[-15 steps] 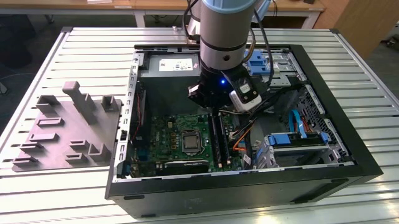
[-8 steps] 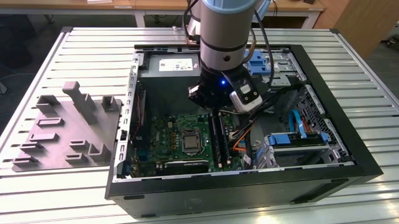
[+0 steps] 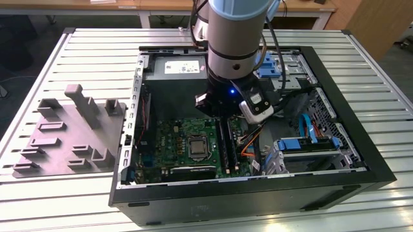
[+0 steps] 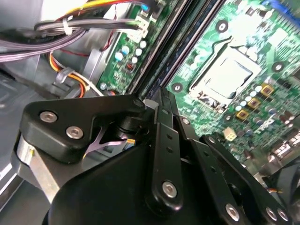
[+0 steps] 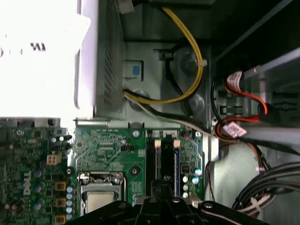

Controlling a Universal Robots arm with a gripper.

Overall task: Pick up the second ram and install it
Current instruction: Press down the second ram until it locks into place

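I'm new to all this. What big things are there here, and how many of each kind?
Robot arm: 1
Open computer case: 1
Green circuit board inside the case: 1
Grey tray with upright holders, beside the case: 1
Total: 4

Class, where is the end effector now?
In the exterior view the end effector sits inside the open computer case, just above the black memory slots, at the exterior view's right of the processor socket.
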